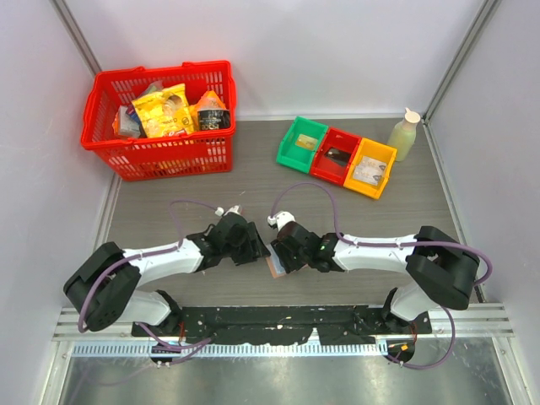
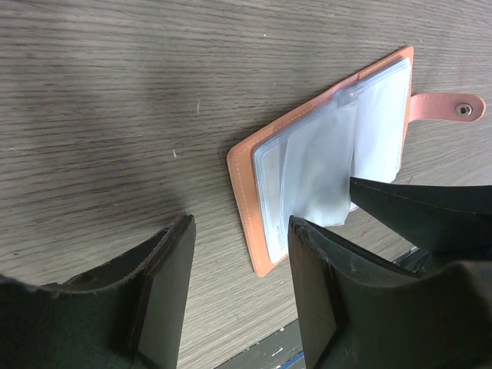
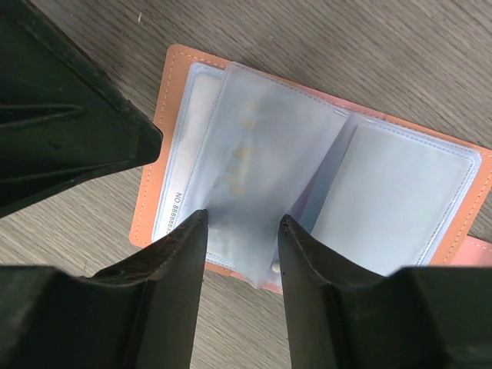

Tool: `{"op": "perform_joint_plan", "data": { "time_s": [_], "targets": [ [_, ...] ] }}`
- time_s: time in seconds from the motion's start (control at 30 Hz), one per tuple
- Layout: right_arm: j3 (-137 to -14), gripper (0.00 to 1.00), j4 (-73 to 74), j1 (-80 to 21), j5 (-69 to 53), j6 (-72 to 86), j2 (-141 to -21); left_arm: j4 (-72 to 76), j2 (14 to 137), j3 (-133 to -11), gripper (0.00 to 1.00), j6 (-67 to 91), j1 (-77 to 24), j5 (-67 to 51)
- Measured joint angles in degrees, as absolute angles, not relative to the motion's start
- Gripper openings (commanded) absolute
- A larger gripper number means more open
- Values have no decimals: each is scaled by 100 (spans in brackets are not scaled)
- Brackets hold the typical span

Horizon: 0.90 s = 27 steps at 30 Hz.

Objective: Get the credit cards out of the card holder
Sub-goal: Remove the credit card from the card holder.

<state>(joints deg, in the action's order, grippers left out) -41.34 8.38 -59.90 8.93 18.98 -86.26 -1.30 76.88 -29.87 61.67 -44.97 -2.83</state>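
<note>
The pinkish-tan card holder lies open on the table, its snap tab sticking out to one side. Pale credit cards sit inside its clear plastic sleeves. One sleeve with a card in it stands up from the spine, between the fingertips of my right gripper, whose jaws are apart. My left gripper is open over bare table at the holder's near corner. From above, both grippers meet over the card holder, which they mostly hide.
A red basket of snack packets stands at the back left. Green, red and yellow bins sit at the back right beside a pale bottle. The table's front edge with the arm rail is close to the grippers.
</note>
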Motion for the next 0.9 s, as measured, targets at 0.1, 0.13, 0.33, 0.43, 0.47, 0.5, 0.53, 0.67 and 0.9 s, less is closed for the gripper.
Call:
{"op": "perform_joint_plan", "data": {
  "time_s": [0.1, 0.13, 0.33, 0.43, 0.47, 0.5, 0.53, 0.67, 0.9],
  "targets": [
    [-4119, 37, 799, -5988, 893, 1922, -8626, -80, 7730, -2987, 50, 6206, -4521, -294],
    [-4106, 36, 760, -5986, 884, 1942, -8626, -64, 7743, -2989, 48, 6228, -4528, -298],
    [-3977, 33, 475, -5863, 670, 2018, -8613, -45, 7826, -3000, 40, 6278, -4589, -303],
    [-3833, 32, 274, -5629, 360, 2117, -8536, -67, 7856, -3011, 38, 6278, -4622, -296],
    [-3774, 31, 198, -5529, 213, 2156, -8508, -75, 7872, -3024, 36, 6281, -4626, -292],
    [-3699, 31, 80, -5417, 38, 2196, -8475, -84, 7894, -3046, 34, 6281, -4628, -283],
    [-3607, 31, -56, -5301, -156, 2259, -8442, -91, 7920, -3070, 31, 6278, -4633, -276],
    [-3317, 28, -495, -4919, -790, 2449, -8361, -165, 7975, -3122, 26, 6285, -4672, -193],
    [-3186, 19, -720, -4737, -1107, 2593, -8364, -642, 7773, -3343, 26, 6237, -4733, 268]
  ]
}}
